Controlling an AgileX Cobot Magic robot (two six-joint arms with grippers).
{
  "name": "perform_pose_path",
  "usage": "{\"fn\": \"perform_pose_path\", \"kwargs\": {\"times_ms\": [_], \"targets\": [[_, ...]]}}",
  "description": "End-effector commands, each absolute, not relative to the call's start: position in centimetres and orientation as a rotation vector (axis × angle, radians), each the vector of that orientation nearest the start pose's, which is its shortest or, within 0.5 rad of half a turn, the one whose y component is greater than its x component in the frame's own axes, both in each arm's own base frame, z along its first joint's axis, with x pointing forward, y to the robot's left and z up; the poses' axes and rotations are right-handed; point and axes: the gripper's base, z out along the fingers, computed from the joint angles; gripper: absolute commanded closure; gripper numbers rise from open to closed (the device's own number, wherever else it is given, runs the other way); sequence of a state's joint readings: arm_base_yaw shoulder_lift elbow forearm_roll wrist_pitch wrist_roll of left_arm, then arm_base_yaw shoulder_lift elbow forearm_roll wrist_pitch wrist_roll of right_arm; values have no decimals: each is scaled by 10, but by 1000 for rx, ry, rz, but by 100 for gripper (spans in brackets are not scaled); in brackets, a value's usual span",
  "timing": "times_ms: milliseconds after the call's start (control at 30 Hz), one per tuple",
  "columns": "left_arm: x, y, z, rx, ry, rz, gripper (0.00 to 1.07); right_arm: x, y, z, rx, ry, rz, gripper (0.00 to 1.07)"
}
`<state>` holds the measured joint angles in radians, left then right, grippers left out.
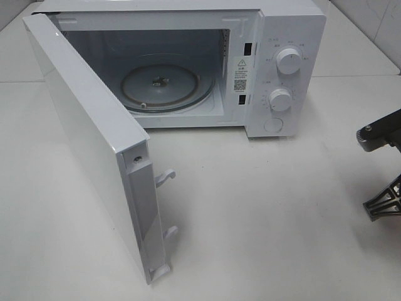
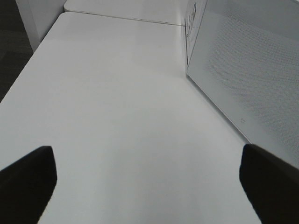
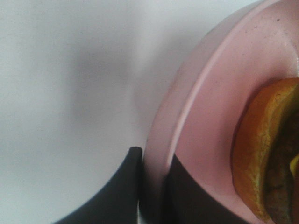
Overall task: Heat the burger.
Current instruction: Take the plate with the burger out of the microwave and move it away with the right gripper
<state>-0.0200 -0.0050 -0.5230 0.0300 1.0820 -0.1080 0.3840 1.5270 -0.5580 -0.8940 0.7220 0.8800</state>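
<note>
The burger (image 3: 261,158) shows only in the right wrist view, its golden-brown bun edge lying on a pink plate (image 3: 219,93). My right gripper (image 3: 152,163) is shut on the plate's rim, one dark finger (image 3: 121,186) outside and the other inside. In the exterior high view only part of the right arm (image 1: 382,135) shows at the right edge, and the burger is out of frame. My left gripper (image 2: 147,182) is open wide over the bare white table with nothing between its fingertips (image 2: 28,182).
A white microwave (image 1: 285,37) stands at the back, its door (image 1: 88,138) swung out toward the front left. Its glass turntable (image 1: 160,84) carries nothing. The door's outer face (image 2: 247,70) is close beside the left gripper.
</note>
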Motion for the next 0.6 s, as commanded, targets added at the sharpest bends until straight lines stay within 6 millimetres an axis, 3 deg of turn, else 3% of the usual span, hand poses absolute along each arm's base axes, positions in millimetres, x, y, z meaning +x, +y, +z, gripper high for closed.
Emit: {"fn": "perform_pose_path", "kwargs": {"times_ms": [33,233,600], "targets": [[-9,3,282,-95,2021,-38,6,226,29,142,-287,2748,-730,107],[-9,3,282,-95,2021,-38,6,231,23,117,-311,2823,-742,106],[-9,3,282,-95,2021,-38,6,233,26,99,-301,2860,-710,103]]}}
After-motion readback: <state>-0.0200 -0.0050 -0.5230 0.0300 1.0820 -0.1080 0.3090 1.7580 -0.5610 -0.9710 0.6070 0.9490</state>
